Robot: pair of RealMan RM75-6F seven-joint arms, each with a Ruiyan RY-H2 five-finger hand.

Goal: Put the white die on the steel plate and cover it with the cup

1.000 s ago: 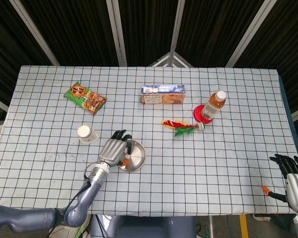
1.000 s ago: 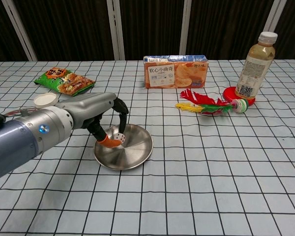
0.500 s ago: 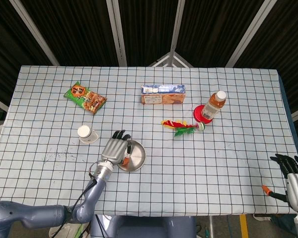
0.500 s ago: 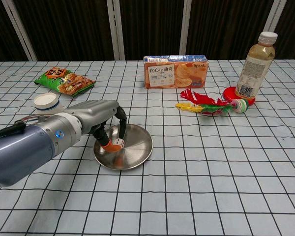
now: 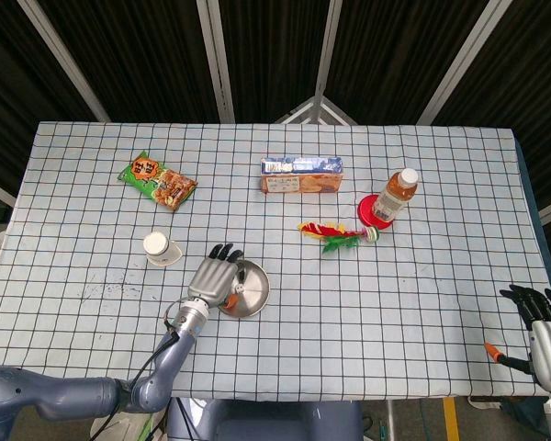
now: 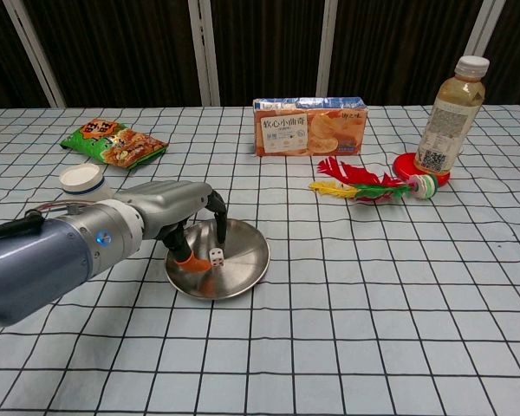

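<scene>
The white die (image 6: 216,256) lies in the steel plate (image 6: 245,250), at its middle, with nothing touching it. My left hand (image 6: 175,222) hovers over the plate's left rim (image 5: 254,292), fingers apart and empty, its orange thumb tip just left of the die. In the head view the left hand (image 5: 215,277) covers the plate's left part. The white cup (image 6: 81,179) stands upright left of the hand, also seen as the cup (image 5: 161,248) from above. My right hand (image 5: 543,323) hangs off the table's right front corner, fingers spread, holding nothing.
A snack bag (image 6: 113,143) lies at the back left, and a biscuit box (image 6: 309,126) stands at the back middle. A feathered shuttlecock (image 6: 368,186) lies right of the plate, beside a bottle (image 6: 447,117) on a red lid.
The die left my left hand's pinch and now rests free in the plate. The hand opened and moved down and a little to the right. The right hand stayed put.
</scene>
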